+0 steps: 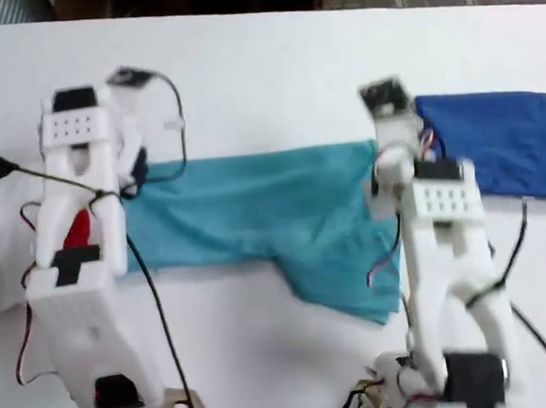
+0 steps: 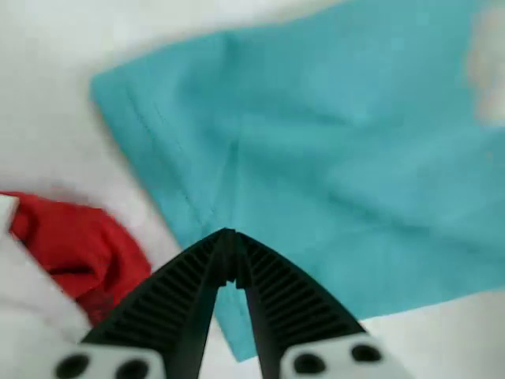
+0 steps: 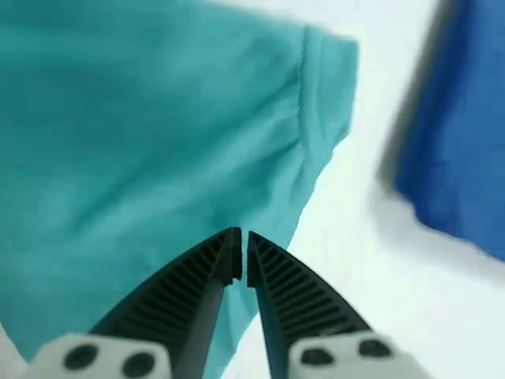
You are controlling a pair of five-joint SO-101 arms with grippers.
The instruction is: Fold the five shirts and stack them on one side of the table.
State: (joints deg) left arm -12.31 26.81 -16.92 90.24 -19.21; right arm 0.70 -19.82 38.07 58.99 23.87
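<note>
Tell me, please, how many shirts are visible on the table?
3: teal shirt spread in the middle, blue shirt beside the right arm, red shirt under the left arm. More may be hidden.

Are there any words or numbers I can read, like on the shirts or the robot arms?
None: no words, numbers or signs can be read.
The teal shirt, blue shirt and red shirt are plain.
The left arm and right arm show no readable print.
</note>
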